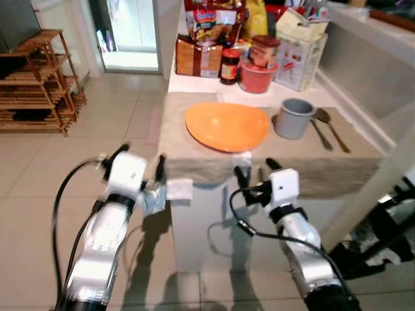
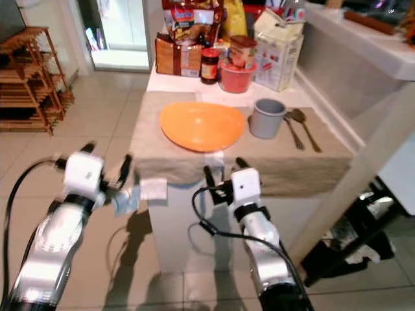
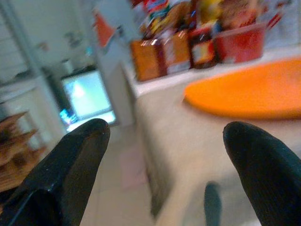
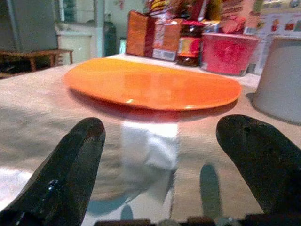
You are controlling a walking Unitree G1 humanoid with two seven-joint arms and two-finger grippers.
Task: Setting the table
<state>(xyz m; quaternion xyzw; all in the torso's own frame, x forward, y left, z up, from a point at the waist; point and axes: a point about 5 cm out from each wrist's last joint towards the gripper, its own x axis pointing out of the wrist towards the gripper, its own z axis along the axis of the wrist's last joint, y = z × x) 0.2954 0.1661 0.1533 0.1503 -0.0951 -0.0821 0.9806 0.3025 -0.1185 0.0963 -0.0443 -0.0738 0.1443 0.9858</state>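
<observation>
Orange plate (image 1: pixel 227 126) sits mid-cloth on the tabletop (image 1: pixel 194 84) as both your claws hover at its near edge.
Your left claw (image 1: pixel 139 163) and right claw (image 1: pixel 257 170) are both spread, holding nothing; a grey cup (image 1: pixel 293 118) stands just right of the plate, two spoons (image 1: pixel 326 128) beside it.

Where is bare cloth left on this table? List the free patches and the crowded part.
Free: the cloth left of the orange plate, the front strip between the plate and the table edge, and the near right corner in front of the spoons. Crowded: the back, packed with a jar, a red tub and boxes.
</observation>
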